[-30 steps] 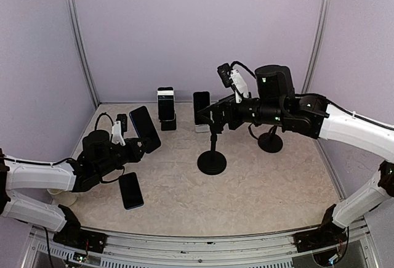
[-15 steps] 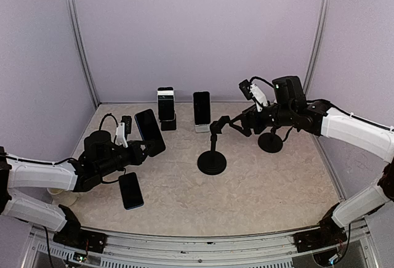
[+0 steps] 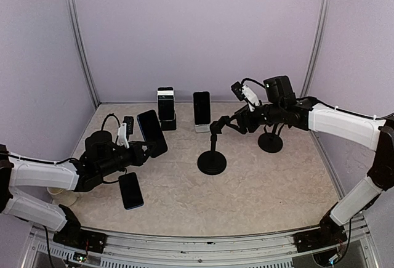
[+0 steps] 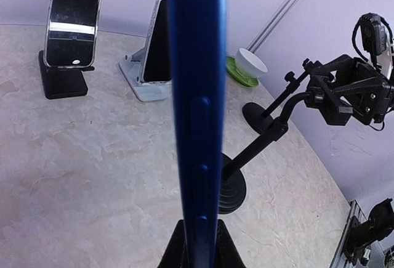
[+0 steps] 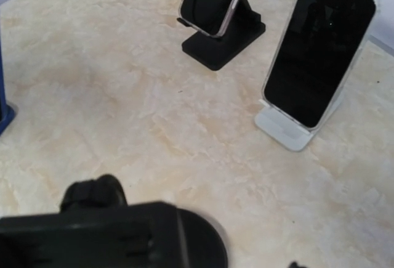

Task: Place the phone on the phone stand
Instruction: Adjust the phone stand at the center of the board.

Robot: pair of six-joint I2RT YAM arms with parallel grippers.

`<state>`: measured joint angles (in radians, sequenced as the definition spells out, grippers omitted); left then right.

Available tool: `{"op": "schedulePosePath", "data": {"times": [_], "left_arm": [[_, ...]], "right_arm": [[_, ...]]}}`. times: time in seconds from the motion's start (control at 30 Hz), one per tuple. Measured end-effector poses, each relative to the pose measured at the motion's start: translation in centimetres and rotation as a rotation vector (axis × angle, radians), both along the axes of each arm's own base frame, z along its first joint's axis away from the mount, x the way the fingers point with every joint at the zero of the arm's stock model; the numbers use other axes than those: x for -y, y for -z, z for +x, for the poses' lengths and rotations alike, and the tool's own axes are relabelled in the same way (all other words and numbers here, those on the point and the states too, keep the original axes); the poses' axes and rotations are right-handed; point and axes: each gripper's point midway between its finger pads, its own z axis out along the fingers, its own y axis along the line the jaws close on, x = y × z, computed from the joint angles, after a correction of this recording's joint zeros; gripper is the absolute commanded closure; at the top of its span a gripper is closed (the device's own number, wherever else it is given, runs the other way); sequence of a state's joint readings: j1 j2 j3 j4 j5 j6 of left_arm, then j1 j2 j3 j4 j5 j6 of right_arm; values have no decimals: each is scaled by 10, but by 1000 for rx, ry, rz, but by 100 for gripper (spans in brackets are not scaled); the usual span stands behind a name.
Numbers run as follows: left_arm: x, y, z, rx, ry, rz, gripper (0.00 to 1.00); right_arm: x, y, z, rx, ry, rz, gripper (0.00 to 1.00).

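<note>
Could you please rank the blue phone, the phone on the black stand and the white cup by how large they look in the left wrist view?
1. blue phone: seen edge-on and closest to the camera, so its lead may be nearness alone.
2. phone on the black stand.
3. white cup.

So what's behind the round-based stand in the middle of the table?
A phone leaning on a white stand, and further right a cup on a green saucer. From above, the right arm covers the cup.
</note>
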<state>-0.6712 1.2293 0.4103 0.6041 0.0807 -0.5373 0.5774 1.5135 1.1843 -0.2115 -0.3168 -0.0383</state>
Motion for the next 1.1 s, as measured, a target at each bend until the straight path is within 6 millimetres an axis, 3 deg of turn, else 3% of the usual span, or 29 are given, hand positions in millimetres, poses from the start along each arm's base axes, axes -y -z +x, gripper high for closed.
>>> {"op": "schedulePosePath", "data": {"times": [0.23,0.4,0.7,0.9,1.1], "left_arm": [[1,-1,-1,2,3,-2,100],[1,-3,0,9,2,-7,100],[1,-4,0,12,2,-9,100],[1,-4,1,13,-3,-9,100],[1,-3,1,13,-4,-8,100]], "right_arm": [[-6,-3,8,19,-18,-8,61],[-10,-8,9,26,-38,0,70],[-14,-4,6,2,-73,0,75],[-16,-2,4,-1,-90,1,98],[-16,-3,4,-10,-88,8,100]]}}
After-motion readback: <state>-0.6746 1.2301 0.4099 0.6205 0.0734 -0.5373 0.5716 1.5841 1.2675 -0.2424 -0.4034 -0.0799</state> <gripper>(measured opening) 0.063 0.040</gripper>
